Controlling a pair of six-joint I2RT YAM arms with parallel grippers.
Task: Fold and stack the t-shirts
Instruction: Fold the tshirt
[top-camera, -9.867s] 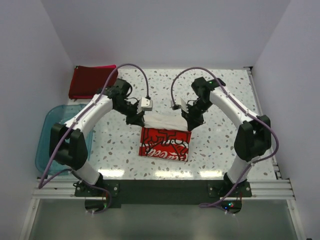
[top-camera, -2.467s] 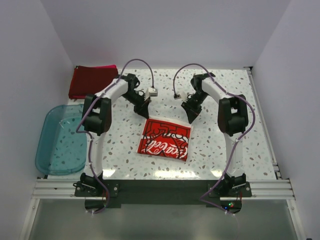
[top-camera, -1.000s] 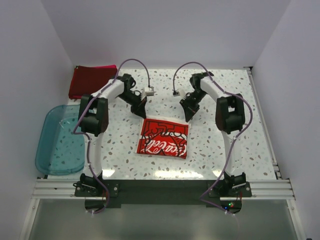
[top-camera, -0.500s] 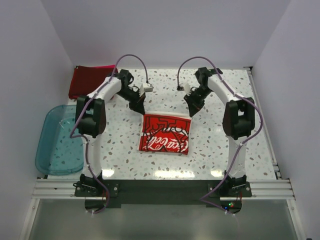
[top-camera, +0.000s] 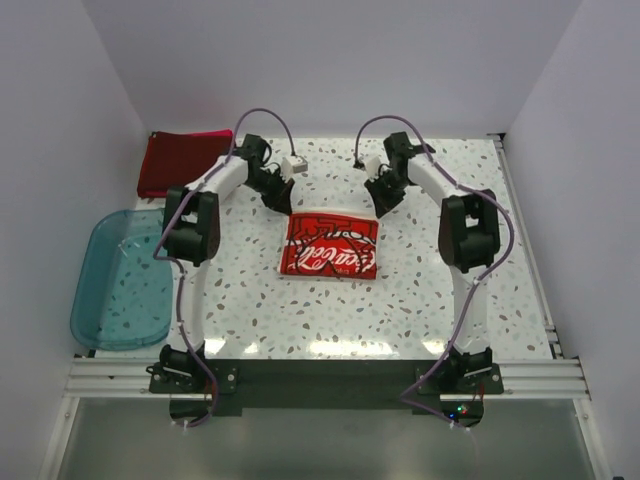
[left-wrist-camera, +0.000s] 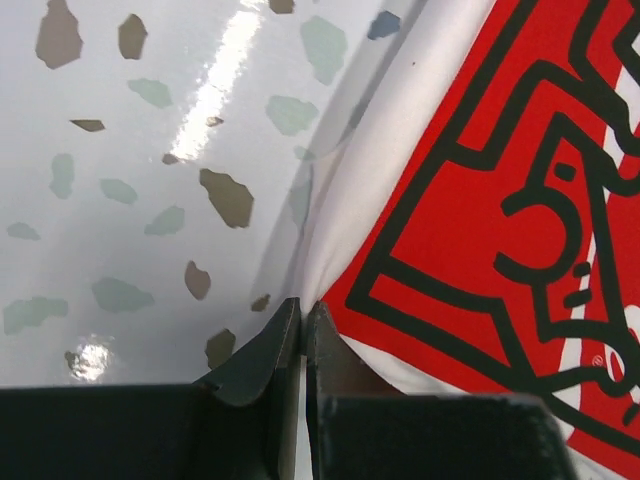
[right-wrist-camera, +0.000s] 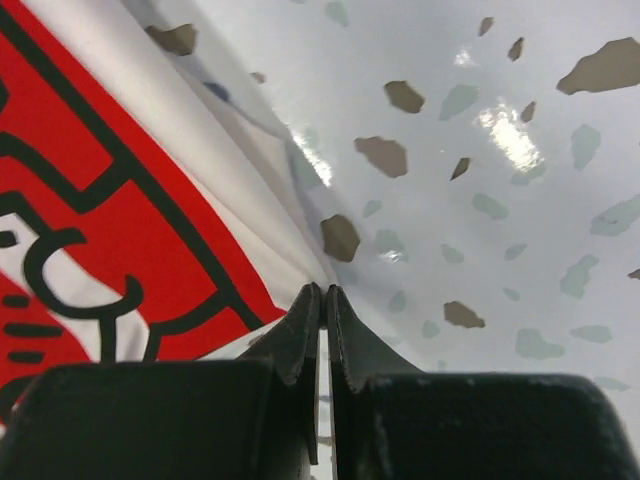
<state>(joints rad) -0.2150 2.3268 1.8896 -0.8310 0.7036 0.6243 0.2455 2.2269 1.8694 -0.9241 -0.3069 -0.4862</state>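
Note:
A folded cream-white t-shirt (top-camera: 330, 246) with a red print panel and white script lies flat in the middle of the table. My left gripper (top-camera: 287, 208) is shut on its far left corner, and my right gripper (top-camera: 381, 208) is shut on its far right corner. In the left wrist view the closed tips (left-wrist-camera: 302, 306) pinch the white cloth edge beside the red print (left-wrist-camera: 480, 200). The right wrist view shows the same pinch (right-wrist-camera: 323, 292) next to the print (right-wrist-camera: 90, 220). A folded dark red t-shirt (top-camera: 180, 163) lies at the back left, with a pink edge (top-camera: 214, 133) showing under it.
A translucent teal tub (top-camera: 120, 280) sits on the table's left edge. White walls close in on three sides. The speckled tabletop (top-camera: 440, 290) shows bare to the right of the shirt and in front of it.
Both grippers have moved toward the back wall, dragging the printed t-shirt with them. It now lies farther from the near edge and squarer to the table.

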